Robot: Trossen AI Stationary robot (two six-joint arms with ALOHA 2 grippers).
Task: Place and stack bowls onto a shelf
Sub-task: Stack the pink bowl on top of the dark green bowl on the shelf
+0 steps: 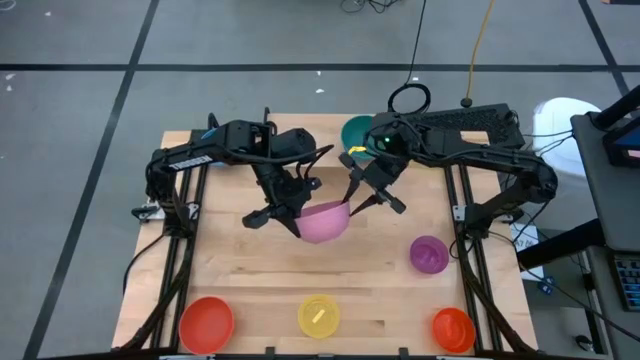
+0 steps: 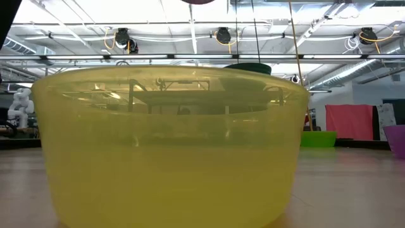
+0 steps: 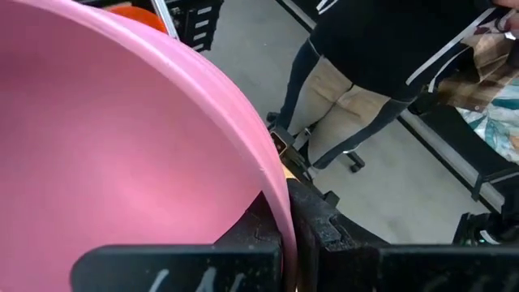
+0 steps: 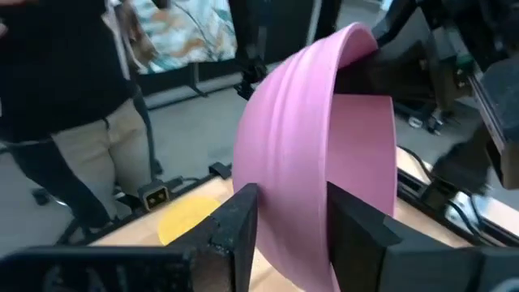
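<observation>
At least seven bowls are visible, among them one pink bowl (image 1: pixel 323 221), one purple bowl (image 1: pixel 429 254), one yellow bowl (image 1: pixel 319 315), one green bowl (image 1: pixel 354 131), two orange-red bowls (image 1: pixel 206 322) (second (image 1: pixel 452 328)). One person (image 4: pixel 73 122) stands behind.

No readable text, labels, brands or numbers; white marks on left wrist mount illegible.

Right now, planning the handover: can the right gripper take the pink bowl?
Probably yes. The right gripper already straddles the pink bowl rim with open jaws, nothing between. The left gripper, shut on the opposite rim, holds it lifted.
</observation>
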